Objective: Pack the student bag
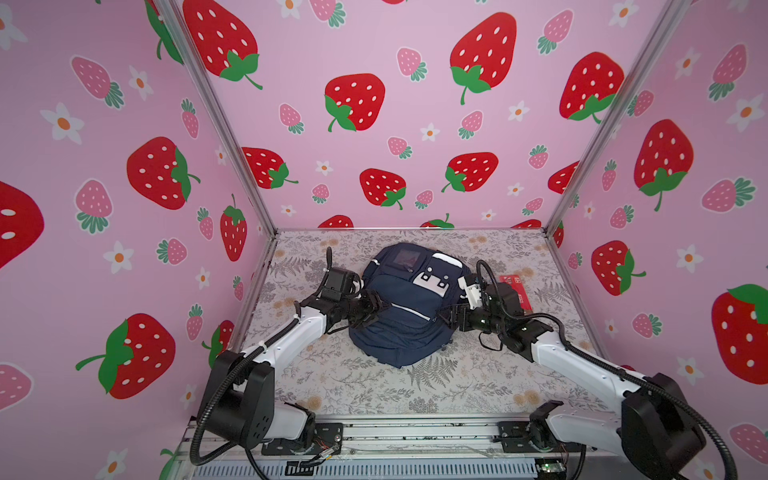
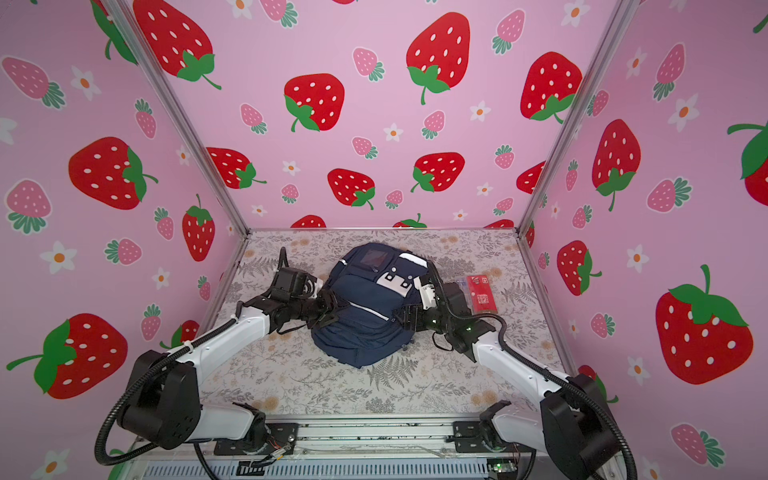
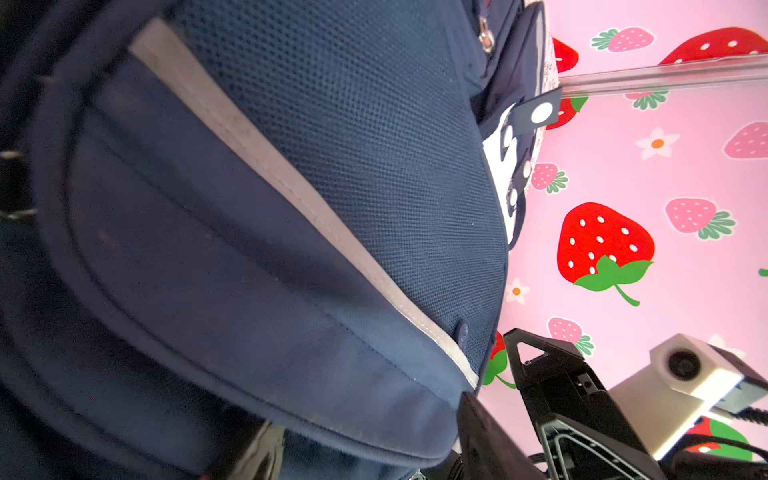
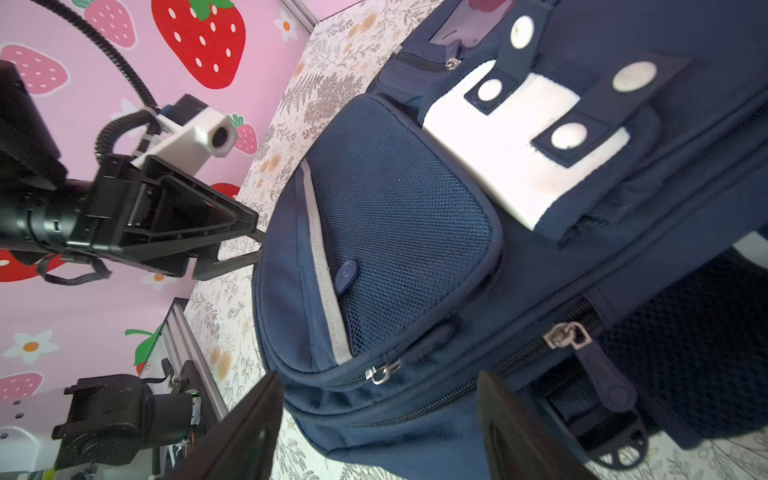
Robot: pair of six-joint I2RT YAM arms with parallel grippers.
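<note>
The student bag (image 1: 409, 316) (image 2: 365, 316), navy with white stripes and a white patch, lies front-up in the middle of the table in both top views. My left gripper (image 1: 376, 313) (image 2: 332, 311) is at the bag's left flank. In the left wrist view the bag (image 3: 291, 208) fills most of the frame, and the left gripper (image 3: 365, 415) stands open with the front pocket's edge bulging between its jaws. My right gripper (image 1: 446, 318) (image 2: 403, 318) sits at the bag's right flank. In the right wrist view it (image 4: 380, 378) is wide open astride the zippered side of the bag (image 4: 415, 228).
A red flat package (image 1: 517, 291) (image 2: 482, 295) lies on the fern-patterned tablecloth (image 1: 374, 395) just right of the bag, behind my right wrist. Strawberry-printed walls on metal posts close in the table on three sides.
</note>
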